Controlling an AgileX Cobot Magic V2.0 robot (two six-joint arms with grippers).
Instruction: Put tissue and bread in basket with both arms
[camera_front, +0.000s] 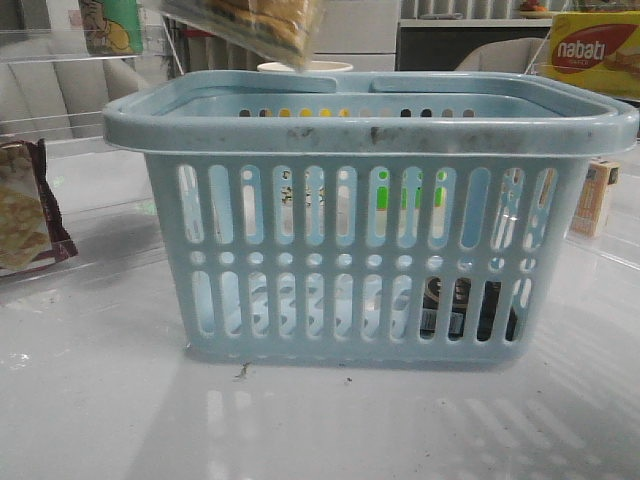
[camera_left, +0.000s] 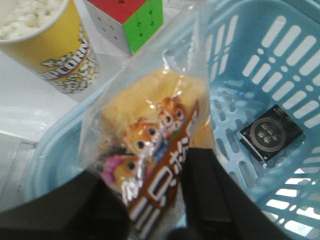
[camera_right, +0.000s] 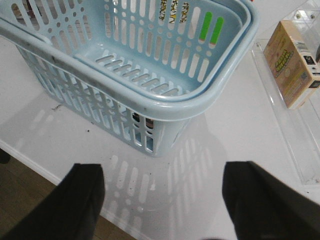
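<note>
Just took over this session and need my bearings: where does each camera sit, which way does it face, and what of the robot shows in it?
Front view: low, facing forward at the basket side; bread hangs above the rim; no arm is visible.
Left wrist view: above the basket, looking down; left gripper clamps the bread; tissue lies inside.
Right wrist view: outside the basket, angled down at table; right gripper fingers spread, empty.
Shared: all three show the basket; front and left wrist both show the bread.

One basket (camera_front: 370, 240), one bread (camera_left: 155, 150), one tissue (camera_left: 271, 132), one popcorn cup (camera_left: 50, 45), one puzzle cube (camera_left: 132, 20), one cracker packet (camera_front: 25, 205).
</note>
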